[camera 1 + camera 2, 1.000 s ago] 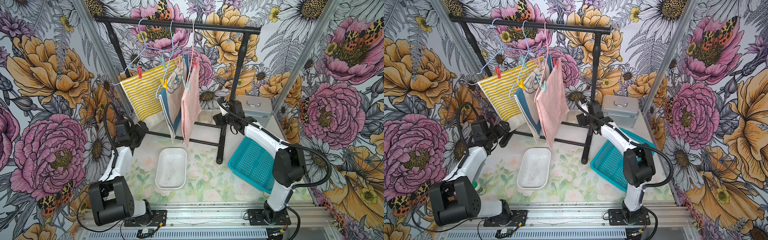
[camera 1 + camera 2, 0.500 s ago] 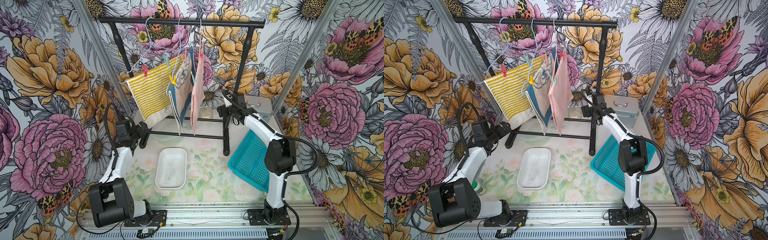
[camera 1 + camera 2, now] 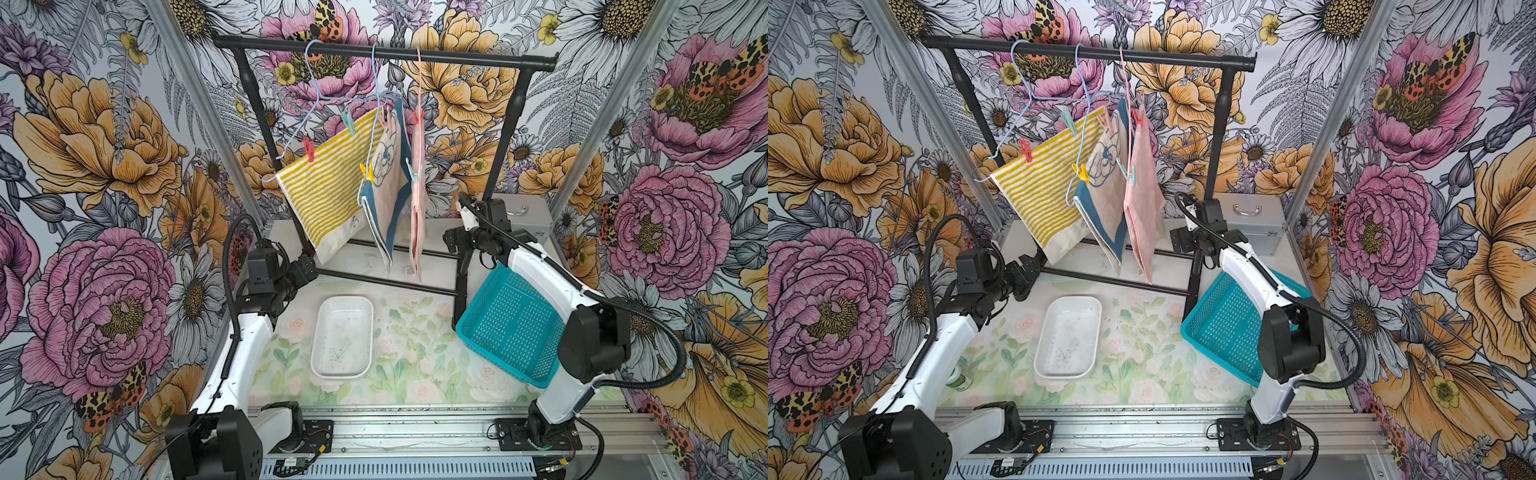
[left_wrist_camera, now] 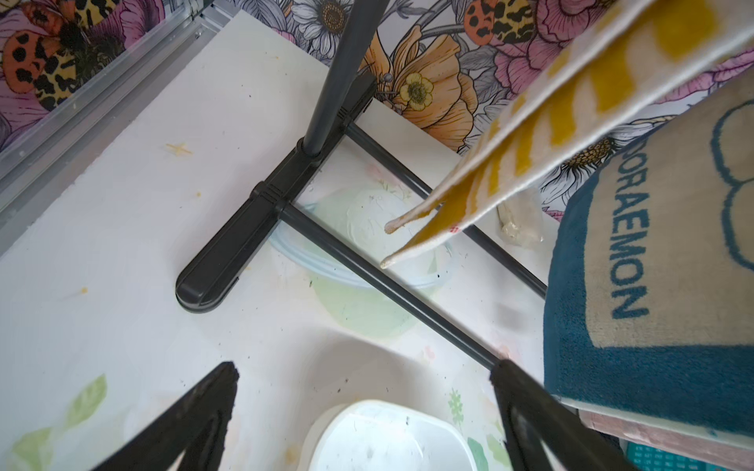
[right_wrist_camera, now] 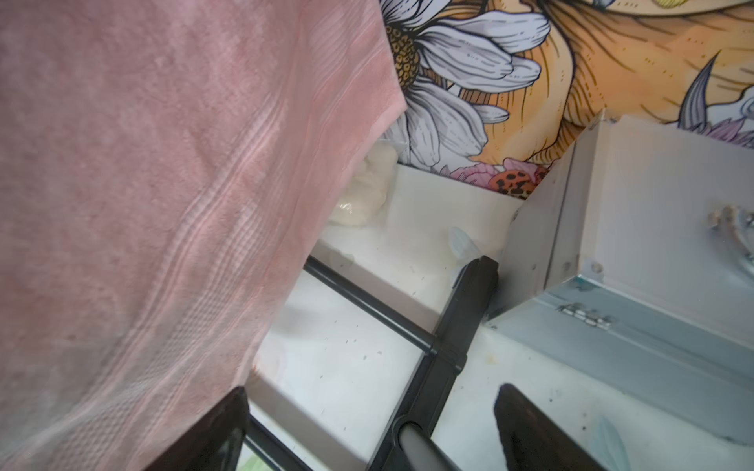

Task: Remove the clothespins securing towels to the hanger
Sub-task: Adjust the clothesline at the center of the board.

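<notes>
Rack with three hangers under its bar, one towel on each: striped towel nearest the rack's left post, cream towel in the middle, pink towel nearest its right post. Six pins clamp the towels' upper edges to the hanger wires, two per towel; none is off yet. Left claw, low by the rack's left foot: released, nothing between its fingers. Right claw, low at the rack's right post: released too, the post showing between its fingers and touching neither. A tray and a basket lie on the desk in front of the rack. Step in hand, as judged: shifting the rack to the right, with no reach for a pin yet; the mint pin on the pink towel looks closest to the right claw. To take a pin off well: rise clear of post and hem, come at the pin's tail levers rather than its jaws, squeeze until the jaws part, then draw it off square to the wire. The hangers hang free and would likely swing under a sideways push, so a gentle press, with the left claw steadying the cloth, seems wise
</notes>
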`<state>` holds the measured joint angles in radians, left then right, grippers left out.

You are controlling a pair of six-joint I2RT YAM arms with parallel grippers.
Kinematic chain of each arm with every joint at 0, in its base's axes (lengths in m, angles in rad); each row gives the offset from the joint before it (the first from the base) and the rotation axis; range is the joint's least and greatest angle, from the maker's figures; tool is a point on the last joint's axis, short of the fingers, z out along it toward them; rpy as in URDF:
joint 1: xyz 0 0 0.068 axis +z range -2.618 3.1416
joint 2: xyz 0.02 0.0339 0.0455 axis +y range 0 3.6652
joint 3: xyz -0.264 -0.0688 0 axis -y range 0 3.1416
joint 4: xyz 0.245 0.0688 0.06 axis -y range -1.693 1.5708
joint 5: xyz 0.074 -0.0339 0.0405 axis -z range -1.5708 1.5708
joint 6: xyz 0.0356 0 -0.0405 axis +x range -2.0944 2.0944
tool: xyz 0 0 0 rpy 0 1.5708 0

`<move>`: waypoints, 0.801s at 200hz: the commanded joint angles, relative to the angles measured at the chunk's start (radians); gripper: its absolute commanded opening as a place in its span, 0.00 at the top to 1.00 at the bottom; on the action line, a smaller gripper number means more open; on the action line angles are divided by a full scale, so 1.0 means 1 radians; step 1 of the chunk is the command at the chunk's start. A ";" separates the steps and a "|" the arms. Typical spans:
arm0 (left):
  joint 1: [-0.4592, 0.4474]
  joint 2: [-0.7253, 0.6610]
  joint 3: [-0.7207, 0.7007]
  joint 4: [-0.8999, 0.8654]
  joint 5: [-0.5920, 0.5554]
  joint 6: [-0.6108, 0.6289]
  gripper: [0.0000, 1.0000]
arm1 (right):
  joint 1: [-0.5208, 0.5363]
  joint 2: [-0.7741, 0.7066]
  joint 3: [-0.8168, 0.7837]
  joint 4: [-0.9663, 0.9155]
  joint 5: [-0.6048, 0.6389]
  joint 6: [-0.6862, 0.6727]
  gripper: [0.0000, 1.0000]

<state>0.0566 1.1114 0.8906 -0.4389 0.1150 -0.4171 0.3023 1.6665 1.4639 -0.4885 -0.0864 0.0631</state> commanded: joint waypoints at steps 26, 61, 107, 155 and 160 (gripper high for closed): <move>-0.043 -0.040 -0.072 -0.097 -0.021 -0.012 0.01 | 0.020 -0.092 -0.057 0.009 -0.041 0.161 0.02; -0.052 -0.064 -0.089 -0.100 -0.021 -0.023 0.01 | 0.010 -0.041 0.001 0.040 -0.003 0.108 0.03; -0.058 -0.055 -0.059 -0.082 -0.017 -0.034 0.02 | -0.062 0.077 0.118 0.148 -0.046 -0.002 0.03; -0.066 -0.022 0.009 -0.052 -0.007 -0.035 0.01 | -0.065 0.064 0.088 0.205 -0.038 -0.128 0.03; -0.067 -0.024 0.013 -0.048 -0.009 -0.033 0.01 | -0.065 0.041 0.043 0.245 -0.030 -0.126 0.02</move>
<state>0.0021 1.0882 0.8528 -0.5312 0.1093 -0.4465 0.2359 1.7790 1.5791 -0.3878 -0.1284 -0.0113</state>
